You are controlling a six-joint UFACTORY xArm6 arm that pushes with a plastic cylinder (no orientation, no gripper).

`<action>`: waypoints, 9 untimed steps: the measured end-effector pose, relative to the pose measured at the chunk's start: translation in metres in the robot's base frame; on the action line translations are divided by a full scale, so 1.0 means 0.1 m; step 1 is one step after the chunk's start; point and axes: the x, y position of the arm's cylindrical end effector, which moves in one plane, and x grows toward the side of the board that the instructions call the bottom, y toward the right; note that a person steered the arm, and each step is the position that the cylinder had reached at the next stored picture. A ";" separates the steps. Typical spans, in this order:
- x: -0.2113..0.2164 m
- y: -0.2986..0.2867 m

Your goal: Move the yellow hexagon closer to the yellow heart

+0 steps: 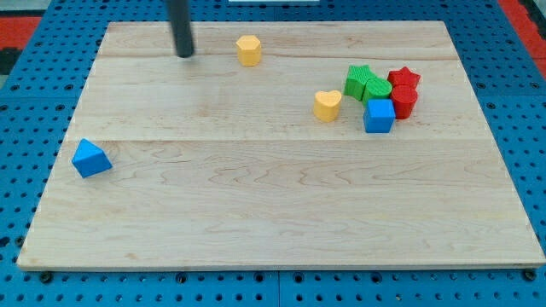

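The yellow hexagon (248, 49) sits near the view's top, left of centre. The yellow heart (327, 105) lies lower and to the right of it, apart from it. My tip (185, 55) rests on the board to the left of the yellow hexagon, a short gap away, not touching it.
Right of the heart is a tight cluster: a green star (357, 78), a green block (376, 88), a red star (403, 78), a red block (403, 101) and a blue cube (380, 115). A blue triangle (90, 159) lies at the view's left. The wooden board (273, 213) lies on blue pegboard.
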 end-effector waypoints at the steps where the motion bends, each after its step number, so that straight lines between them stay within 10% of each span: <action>1: -0.29 0.76; 3: 0.19 2.25; 5: -0.28 1.22; 9: -0.39 1.82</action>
